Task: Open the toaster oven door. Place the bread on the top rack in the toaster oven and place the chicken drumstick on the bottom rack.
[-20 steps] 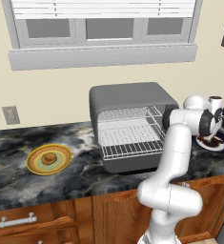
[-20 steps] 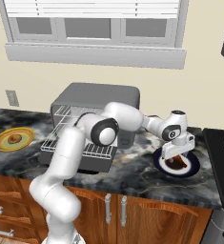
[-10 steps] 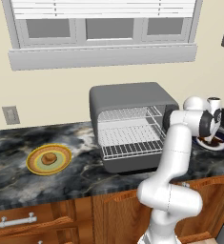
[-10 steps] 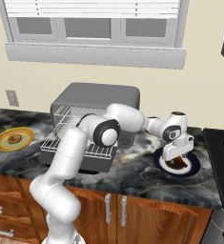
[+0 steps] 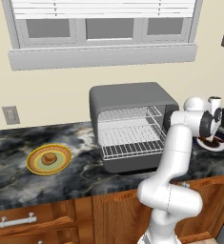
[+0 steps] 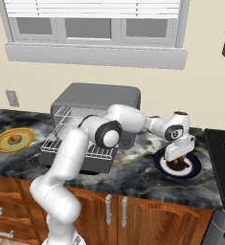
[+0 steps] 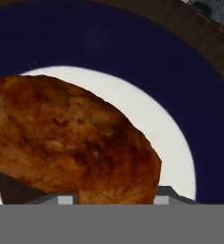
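Hand [image 6: 177, 158] down on the blue-rimmed plate [image 6: 194, 168], chicken drumstick [image 7: 70, 143] right at its tips; can't tell if fingers are clamped. Bread [image 5: 48, 158] on yellow plate [image 5: 35, 164], left bench [image 5: 85, 178]. Toaster oven [image 5: 130, 125] behind, door [image 5: 132, 163] down.

Two base views flanking the toaster oven [image 5: 132, 126], hand view close above blue-rimmed plate [image 7: 194, 95]

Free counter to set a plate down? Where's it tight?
Bare counter between the yellow plate and the oven door, also in front of that plate. Crowded right of the oven: forearm, gripper and blue plate, cooktop beyond.
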